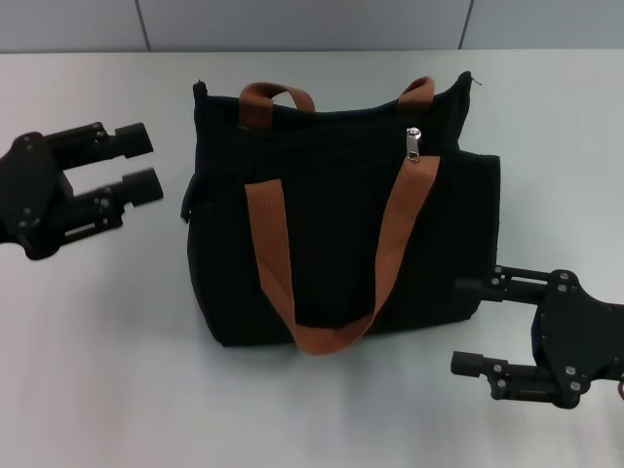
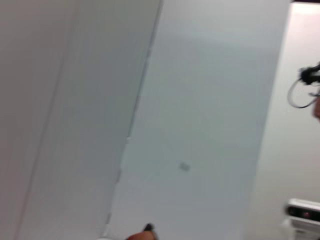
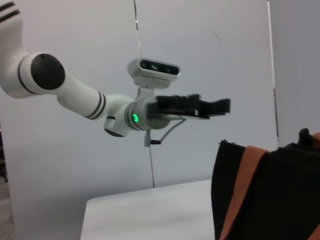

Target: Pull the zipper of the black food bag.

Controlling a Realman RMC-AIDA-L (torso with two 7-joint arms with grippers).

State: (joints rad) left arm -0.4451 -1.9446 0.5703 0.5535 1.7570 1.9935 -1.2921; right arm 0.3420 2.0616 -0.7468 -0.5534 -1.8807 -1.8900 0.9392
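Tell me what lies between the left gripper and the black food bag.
Only bare table: in the head view the open left gripper hangs beside the black food bag, a clear gap between them.

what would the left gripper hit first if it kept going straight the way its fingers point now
Most likely the black food bag. The left gripper sits open on the bag's left, fingers aimed at its upper left side. Height is hard to judge, so it might pass above the fabric.
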